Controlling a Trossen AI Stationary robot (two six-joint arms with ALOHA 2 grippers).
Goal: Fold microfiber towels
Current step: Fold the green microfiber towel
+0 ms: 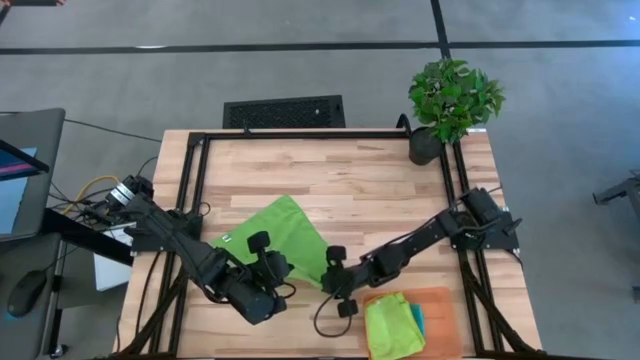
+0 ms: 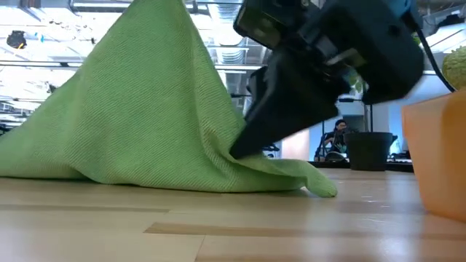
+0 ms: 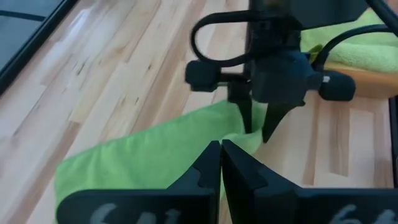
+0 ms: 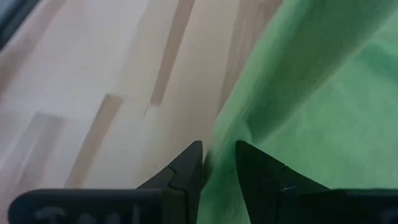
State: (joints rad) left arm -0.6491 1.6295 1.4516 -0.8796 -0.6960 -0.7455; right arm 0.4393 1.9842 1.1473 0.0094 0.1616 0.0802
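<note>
Closest to the low camera, the soft lime green microfiber towel [image 2: 138, 109] rises like a tent from the pale wooden table [image 2: 233, 225], with one corner trailing flat toward the right. I hold it with my left arm.

Risks first. My left gripper [image 3: 221, 163] has its fingers pressed fully together, and I judge that a fold of the towel is pinched between them, but the cloth is thin there; if I lift too fast, it can slip out and the raised part will collapse. My right gripper [image 4: 219, 163] has its fingers partly apart with the towel's edge running between them. This gripper has not closed on the edge yet, so a pull to the side could drag the edge free or wrinkle the cloth instead of folding it. The two grippers also stand very near each other, and a careless move may knock them together.

On the table, the towel lies in the middle, a little to the left, and both my grippers meet at its near right corner [image 1: 310, 272]. The right one comes from the right side, the left one from the near left. Other folded towels [image 1: 392, 322], green on top with a teal one showing beside it, lie in an orange rectangular bin [image 1: 440, 300] at the near right, apart from my grippers.
</note>
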